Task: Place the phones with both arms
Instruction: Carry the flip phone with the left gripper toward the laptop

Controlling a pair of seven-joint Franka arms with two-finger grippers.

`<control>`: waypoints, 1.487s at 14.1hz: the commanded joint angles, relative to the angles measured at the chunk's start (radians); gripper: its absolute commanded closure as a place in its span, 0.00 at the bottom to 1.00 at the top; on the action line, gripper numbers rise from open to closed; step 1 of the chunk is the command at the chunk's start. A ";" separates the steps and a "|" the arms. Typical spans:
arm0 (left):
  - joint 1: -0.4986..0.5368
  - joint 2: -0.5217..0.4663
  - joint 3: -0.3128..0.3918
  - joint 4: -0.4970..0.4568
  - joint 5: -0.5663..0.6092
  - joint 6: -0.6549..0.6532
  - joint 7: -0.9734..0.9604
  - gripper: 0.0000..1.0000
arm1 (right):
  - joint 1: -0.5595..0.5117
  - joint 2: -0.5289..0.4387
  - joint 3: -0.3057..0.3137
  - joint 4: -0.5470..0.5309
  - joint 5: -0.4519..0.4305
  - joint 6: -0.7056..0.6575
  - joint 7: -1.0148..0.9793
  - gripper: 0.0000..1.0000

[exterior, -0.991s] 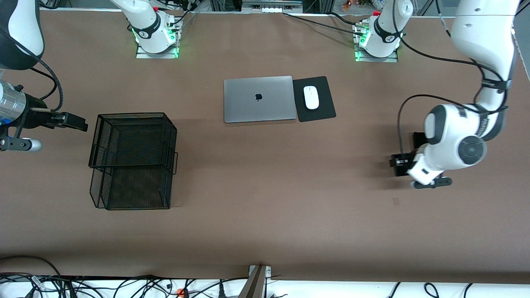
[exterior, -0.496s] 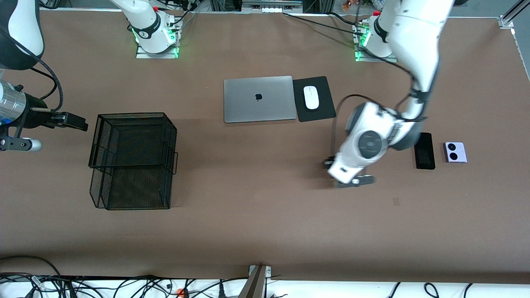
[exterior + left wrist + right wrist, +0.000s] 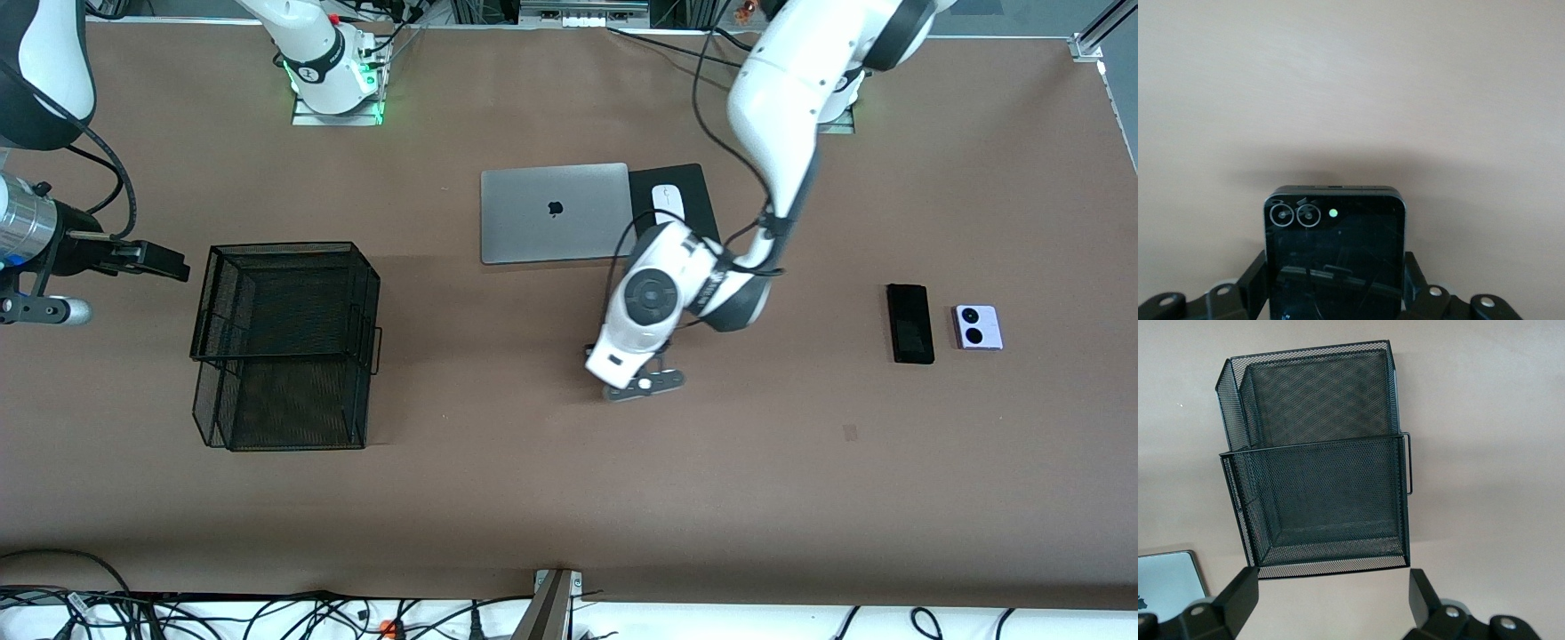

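Observation:
My left gripper (image 3: 1335,283) is shut on the small dark grey flip phone (image 3: 1335,247) and holds it flat above bare table. In the front view the left arm's wrist (image 3: 627,342) hangs over the table's middle, close to the laptop, and hides the phone. The long black slab (image 3: 910,324) and the lavender-white phone (image 3: 977,327) lie side by side toward the left arm's end. My right gripper (image 3: 164,264) is open and empty, beside the black mesh basket (image 3: 283,247). The right wrist view shows its fingers apart (image 3: 1331,600) over table next to the basket (image 3: 1311,443).
A shut silver laptop (image 3: 556,212) lies at mid-table, also seen in the right wrist view (image 3: 1165,583). Beside it is a black pad (image 3: 680,178) with a white mouse (image 3: 667,197), partly covered by the left arm. Cables run along the table's near edge.
The left arm swung with the flip phone from its own end of the table to the middle, uncovering the black slab and the lavender-white phone. The right arm has not moved.

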 commanded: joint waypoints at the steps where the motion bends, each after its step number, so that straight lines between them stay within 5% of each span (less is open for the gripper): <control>1: -0.048 0.101 0.021 0.166 -0.022 0.022 -0.010 1.00 | -0.005 -0.001 0.000 0.007 0.014 -0.012 0.007 0.00; 11: -0.139 0.166 0.030 0.167 -0.014 0.176 0.041 1.00 | -0.003 -0.001 0.002 0.005 0.016 -0.014 0.013 0.00; 12: -0.141 0.167 0.030 0.167 -0.014 0.176 0.019 0.93 | -0.003 -0.001 0.002 0.005 0.016 -0.014 0.013 0.00; 13: -0.141 0.167 0.033 0.167 -0.014 0.176 -0.013 0.22 | -0.003 -0.001 0.002 0.005 0.014 -0.014 0.011 0.00; 14: -0.141 0.166 0.037 0.167 -0.014 0.176 -0.034 0.00 | -0.005 -0.001 0.002 0.005 0.014 -0.014 0.011 0.00; 21: -0.060 0.052 0.028 0.169 -0.022 -0.042 -0.036 0.00 | -0.005 -0.003 0.000 0.005 0.014 -0.027 0.008 0.00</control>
